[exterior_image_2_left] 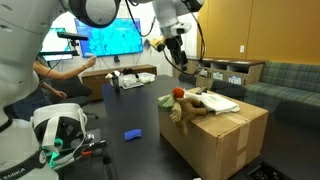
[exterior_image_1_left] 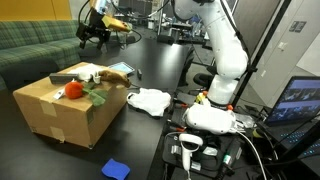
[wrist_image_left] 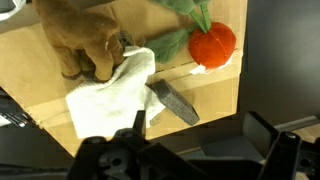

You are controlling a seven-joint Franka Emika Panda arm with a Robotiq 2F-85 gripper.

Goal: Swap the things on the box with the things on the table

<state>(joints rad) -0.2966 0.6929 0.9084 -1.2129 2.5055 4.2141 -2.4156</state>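
While the hand (exterior_image_1_left: 95, 28) hangs spread and empty high over the box (exterior_image_1_left: 55, 115), lower it straight onto one item, such as the red toy vegetable (wrist_image_left: 212, 43). Keep clear of the brown plush (wrist_image_left: 85, 45) and white cloth (wrist_image_left: 110, 90). The box is a large brown carton on the black tabletop (exterior_image_1_left: 155, 62), its top crowded.

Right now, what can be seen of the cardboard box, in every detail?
The cardboard box is a large brown carton with plain, unprinted-looking walls. It is closed and sits flat and upright on the black table. Its flat top carries a brown plush toy, a crumpled white cloth, a red tomato-like toy with green leaves and a small dark grey object.
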